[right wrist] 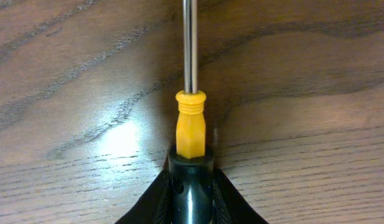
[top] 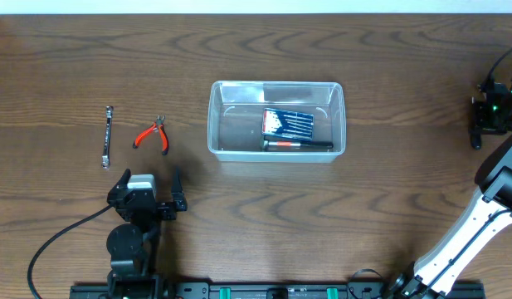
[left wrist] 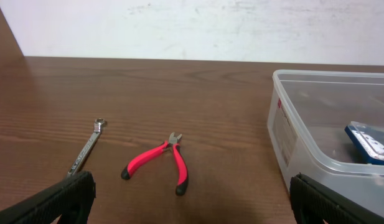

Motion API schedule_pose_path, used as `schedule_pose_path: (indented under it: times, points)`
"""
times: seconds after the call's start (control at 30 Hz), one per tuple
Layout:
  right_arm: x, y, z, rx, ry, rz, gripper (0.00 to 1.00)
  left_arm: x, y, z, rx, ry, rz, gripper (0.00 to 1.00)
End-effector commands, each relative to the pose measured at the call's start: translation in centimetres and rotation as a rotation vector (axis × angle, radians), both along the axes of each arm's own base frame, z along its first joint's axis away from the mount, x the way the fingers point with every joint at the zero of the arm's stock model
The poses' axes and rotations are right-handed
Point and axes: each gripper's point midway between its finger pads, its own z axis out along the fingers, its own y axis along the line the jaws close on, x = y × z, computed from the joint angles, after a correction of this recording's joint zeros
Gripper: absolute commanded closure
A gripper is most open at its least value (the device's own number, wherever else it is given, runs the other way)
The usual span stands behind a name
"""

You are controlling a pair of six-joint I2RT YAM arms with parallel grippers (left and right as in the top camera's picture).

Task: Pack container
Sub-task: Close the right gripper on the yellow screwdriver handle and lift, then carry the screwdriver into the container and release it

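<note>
The clear plastic container (top: 239,124) stands mid-table and holds a blue box (top: 288,122) and a black-and-red tool (top: 297,144). Red-handled pliers (top: 152,135) and a small metal wrench (top: 108,137) lie to its left. My left gripper (top: 150,187) is open and empty, just in front of the pliers. In the left wrist view the pliers (left wrist: 159,163), wrench (left wrist: 86,149) and container wall (left wrist: 285,134) lie ahead of the open jaws (left wrist: 192,211). My right gripper (top: 480,124) at the far right edge is closing on a screwdriver (right wrist: 190,124) with a black handle and yellow collar, still lying on the table.
The table is dark wood. A black cable (top: 56,241) runs from the left arm's base at the front. A white wall (left wrist: 192,25) stands behind the table's far edge.
</note>
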Motion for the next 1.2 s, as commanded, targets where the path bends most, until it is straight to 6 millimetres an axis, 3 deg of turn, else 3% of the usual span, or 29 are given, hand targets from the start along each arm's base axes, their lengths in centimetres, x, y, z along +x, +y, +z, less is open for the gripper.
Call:
schedule_pose_path:
  times: [0.0,0.13,0.23,0.33,0.43,0.53,0.67,0.77,0.83,0.9,0.97,1.07,1.17]
  points:
    - [-0.5,0.3,-1.8,0.032,0.028,-0.015,0.82,0.0,0.0,-0.7,-0.005,0.014,0.002,0.02]
    - [-0.5,0.3,-1.8,0.032,0.028,-0.017,0.87,0.0,0.0,-0.7,-0.005,0.014,0.002,0.02]
    - [-0.5,0.3,-1.8,0.033,0.028,-0.021,0.99,0.0,0.0,-0.7,-0.005,0.014,0.002,0.02]
    - [-0.1,0.8,-1.4,0.037,0.017,-0.032,0.99,0.0,0.0,-0.6,-0.005,0.011,0.002,0.02]
    - [1.5,1.8,0.4,0.047,-0.041,-0.007,0.99,0.0,0.0,-0.6,-0.005,0.011,0.002,0.02]
    - [4.3,2.8,4.2,0.004,-0.140,0.042,0.99,0.0,0.0,-0.6,-0.005,0.011,0.002,0.02]
    - [8.8,6.1,12.9,-0.094,-0.323,0.198,0.99,0.0,0.0,-0.6,-0.005,0.011,0.002,0.02]
    - [11.1,11.9,20.1,-0.149,-0.462,0.397,0.99,0.0,0.0,-0.6,-0.005,0.011,0.002,0.02]
    - [11.8,16.9,23.5,-0.174,-0.533,0.569,0.99,0.0,0.0,-0.6,-0.005,0.011,0.002,0.02]
    - [11.6,22.2,25.3,-0.174,-0.571,0.772,0.99,0.0,0.0,-0.6,-0.005,0.011,0.002,0.02]
    - [10.9,27.6,25.9,-0.147,-0.588,0.960,0.99,0.0,0.0,-0.6,-0.005,0.011,0.002,0.02]
    - [8.5,35.7,25.1,-0.086,-0.564,1.251,0.99,0.0,0.0,-0.6,-0.005,0.011,0.002,0.02]
    - [5.9,41.7,23.3,-0.030,-0.511,1.466,0.99,0.0,0.0,-0.6,-0.005,0.011,0.002,0.02]
